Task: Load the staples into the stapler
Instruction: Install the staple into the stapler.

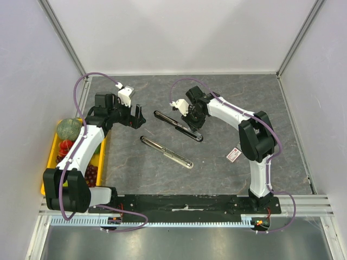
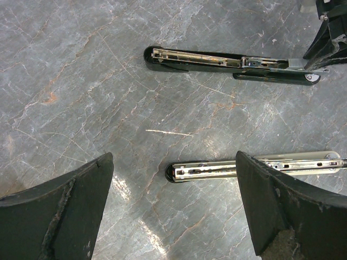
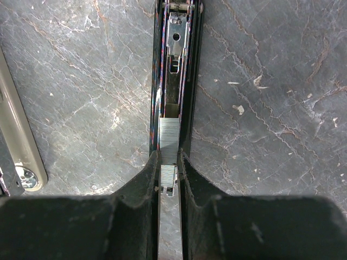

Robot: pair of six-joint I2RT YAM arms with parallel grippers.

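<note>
1. The black stapler lies opened flat in the middle of the table. The silver stapler lies open just near of it. Whether the silver one holds any staples I cannot tell.
2. The right gripper hangs over the black stapler's channel, jaws almost together, pinching the near end of a grey staple strip that sits inside the channel. The loading looks about half done. What seems left is to let go, seat the strip fully and fold the stapler shut.
3. The left gripper hovers to the left of both staplers, fingers spread wide and holding nothing.
4. The staples box rests on the table to the right, beside the right arm and well apart from the staplers.
5. The box's red-pink print is too small to read, and no brand is legible on either stapler.
</note>
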